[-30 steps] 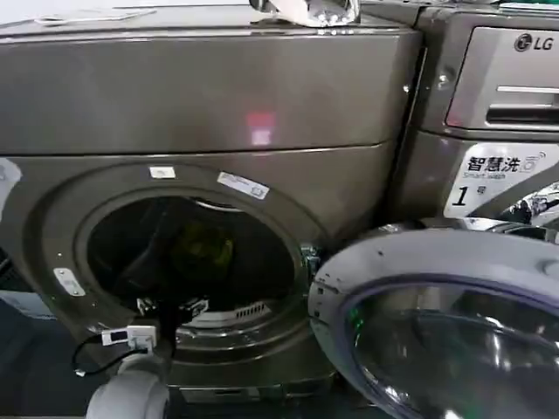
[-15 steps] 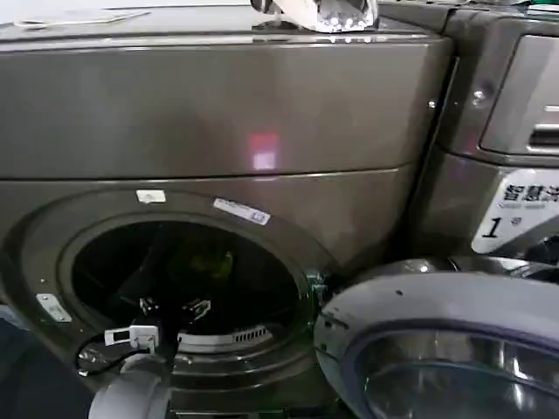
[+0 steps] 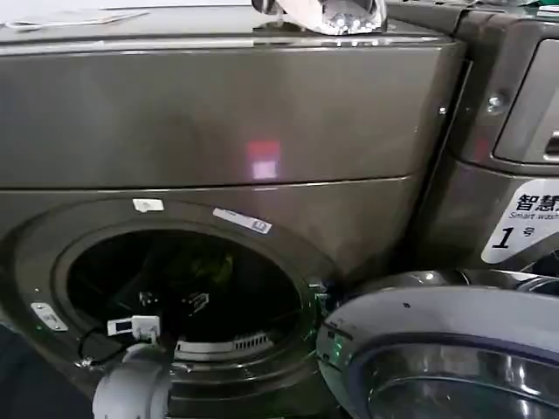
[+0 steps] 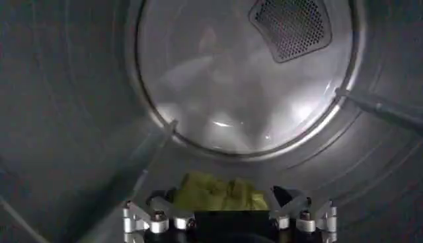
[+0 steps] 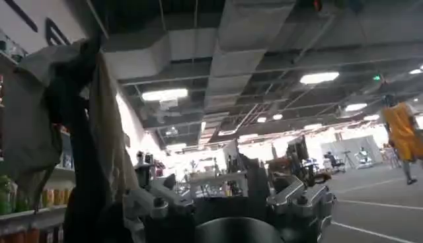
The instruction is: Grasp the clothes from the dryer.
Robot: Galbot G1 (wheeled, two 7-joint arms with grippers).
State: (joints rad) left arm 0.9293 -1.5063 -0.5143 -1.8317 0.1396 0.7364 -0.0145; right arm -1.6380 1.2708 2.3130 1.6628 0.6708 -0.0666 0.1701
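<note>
Inside the dryer (image 3: pixel 218 148) the drum's all dark steel. Left end effector (image 4: pixel 228 203) has pushed deeper in, fingers spread wide, with the clothes (image 4: pixel 218 193) still farther in, beyond the fingertips. Not yet ready to close. Right end effector (image 5: pixel 231 201) hangs idle outside, fingers spread apart.
</note>
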